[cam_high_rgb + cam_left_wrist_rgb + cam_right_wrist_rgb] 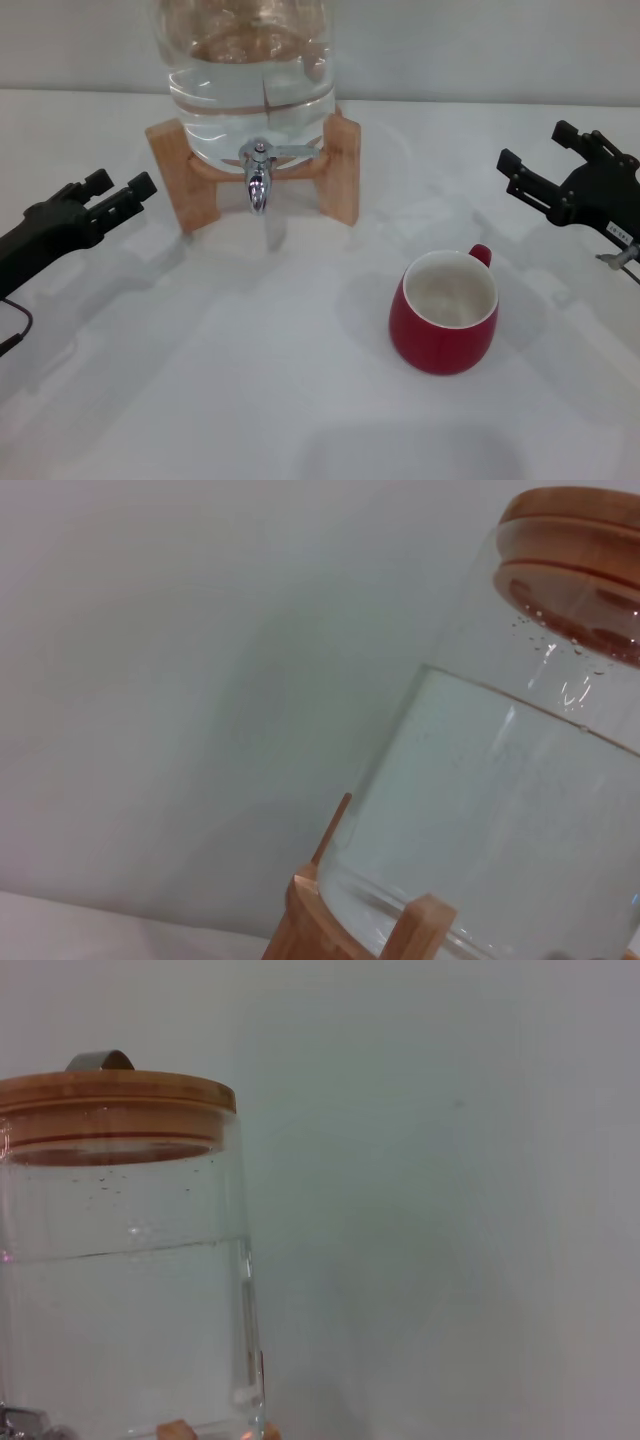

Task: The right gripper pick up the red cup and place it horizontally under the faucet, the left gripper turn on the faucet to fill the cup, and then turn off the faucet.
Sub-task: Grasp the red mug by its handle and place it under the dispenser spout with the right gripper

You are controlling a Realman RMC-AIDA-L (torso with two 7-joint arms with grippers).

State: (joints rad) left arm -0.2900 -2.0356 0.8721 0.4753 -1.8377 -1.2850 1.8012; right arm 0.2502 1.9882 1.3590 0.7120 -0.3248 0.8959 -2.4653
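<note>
The red cup stands upright on the white table, right of centre, its cream inside facing up and its handle toward the back right. The chrome faucet juts from the clear water jar on its wooden stand at the back centre; nothing stands under its spout. My right gripper hovers open above the table, behind and to the right of the cup, apart from it. Off to the left of the stand, my left gripper is open and holds nothing.
The jar fills part of the left wrist view, with its wooden lid above the water. In the right wrist view the jar and lid stand before a plain wall. A black cable hangs from my left arm.
</note>
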